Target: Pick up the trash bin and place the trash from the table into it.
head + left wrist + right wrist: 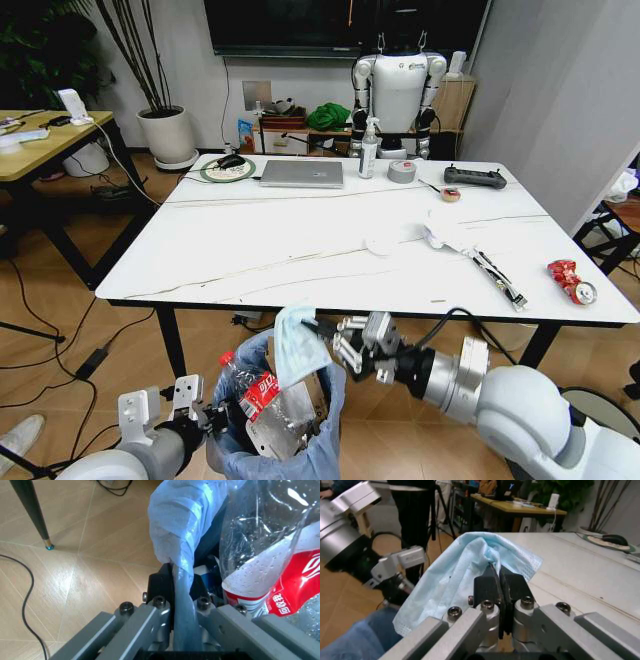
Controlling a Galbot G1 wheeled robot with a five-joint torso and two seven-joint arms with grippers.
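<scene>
At the lower centre, the right gripper (322, 330) pinches a blue mask (297, 343) above the bin (300, 455), whose rim the left gripper (213, 420) clamps below the table (250, 250) edge.

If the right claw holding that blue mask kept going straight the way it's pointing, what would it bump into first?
The right gripper, shut on the blue face mask, points leftward over the trash bin. Probably it would pass above the crushed bottle into open air, though depth is unclear.

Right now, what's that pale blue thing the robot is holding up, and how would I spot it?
Start at the white table and drop to its near edge, above the trash bin held by the left gripper. There the right gripper pinches a face mask. Unlike the crushed bottle below, it is soft, pleated, light-blue cloth.
</scene>
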